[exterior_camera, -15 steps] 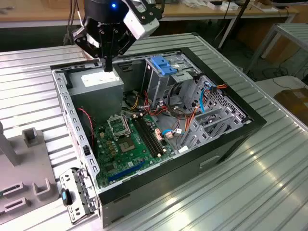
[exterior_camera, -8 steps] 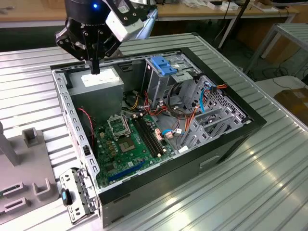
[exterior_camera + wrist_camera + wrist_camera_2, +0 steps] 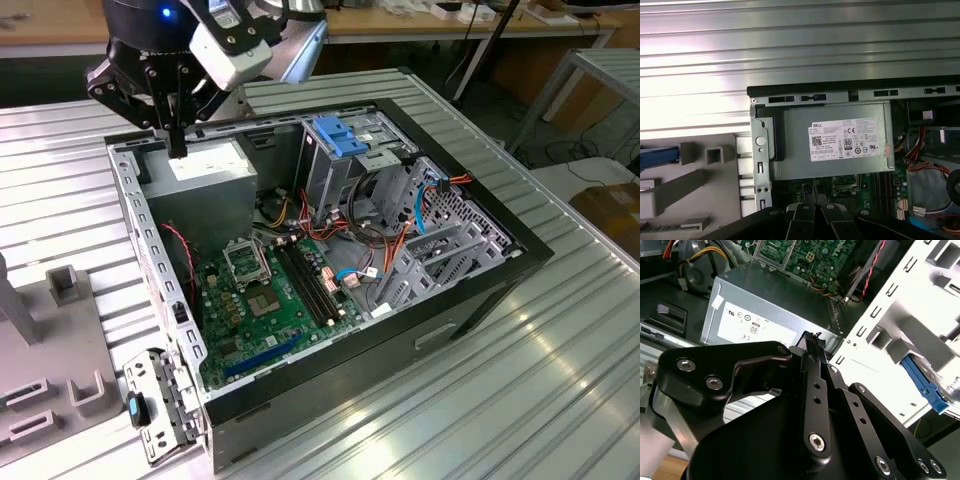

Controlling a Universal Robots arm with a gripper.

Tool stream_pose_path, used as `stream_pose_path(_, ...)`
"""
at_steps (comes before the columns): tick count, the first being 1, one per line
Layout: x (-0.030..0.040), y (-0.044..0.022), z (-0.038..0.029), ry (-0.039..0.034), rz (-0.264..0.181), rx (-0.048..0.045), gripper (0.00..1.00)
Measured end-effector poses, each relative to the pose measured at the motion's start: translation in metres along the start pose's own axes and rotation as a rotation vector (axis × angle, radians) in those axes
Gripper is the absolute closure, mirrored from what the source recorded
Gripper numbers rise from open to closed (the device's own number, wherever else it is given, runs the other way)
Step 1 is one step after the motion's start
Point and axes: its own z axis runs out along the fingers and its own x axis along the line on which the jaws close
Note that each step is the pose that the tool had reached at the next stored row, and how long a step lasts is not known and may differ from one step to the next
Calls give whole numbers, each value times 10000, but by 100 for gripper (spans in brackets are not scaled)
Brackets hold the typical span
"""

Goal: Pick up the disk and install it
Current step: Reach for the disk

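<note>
An open computer case [image 3: 520, 250] lies on a ribbed metal table [image 3: 560, 360], and the gripper [image 3: 177, 145] hangs over its corner, just above the grey power supply [image 3: 205, 175]. In both wrist views the black fingers [image 3: 806, 212] stand drawn together with nothing between them, so the hand is narrow and carries nothing. The disk [image 3: 660, 155] is outside the case: its bright blue frame shows at the edge of the first wrist view, resting in a grey fixture [image 3: 715, 155] beside the case wall. The blue strip past that wall in the second wrist view [image 3: 922, 385] is probably the same disk. The dark body is hidden, so I cannot tell how it sits. The work looks to be at the very start, with pickup not yet done. In my judgement, a grasp calls for the hand to be over the fixture with its fingers spread wide enough to span the frame. Inside the case are the power supply, a green motherboard [image 3: 260, 300], loose red and orange cables [image 3: 330, 235], a pale blue bracket [image 3: 340, 135] on top of the upright bays, and a metal drive cage [image 3: 450, 235] at the exterior view's right.
</note>
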Motion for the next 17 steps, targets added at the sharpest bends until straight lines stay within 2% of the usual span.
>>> stream_pose_path(4,116,-9,-3,0,-1,0,89)
stream_pose_path(8,186,-14,-6,1,0,1,89)
stream_pose_path(9,233,-18,-6,0,-1,0,89)
stream_pose_path(10,314,-24,-9,0,-1,0,89)
stream_pose_path(13,369,-28,-10,0,0,0,89)
stream_pose_path(17,531,-40,-15,0,-1,0,89)
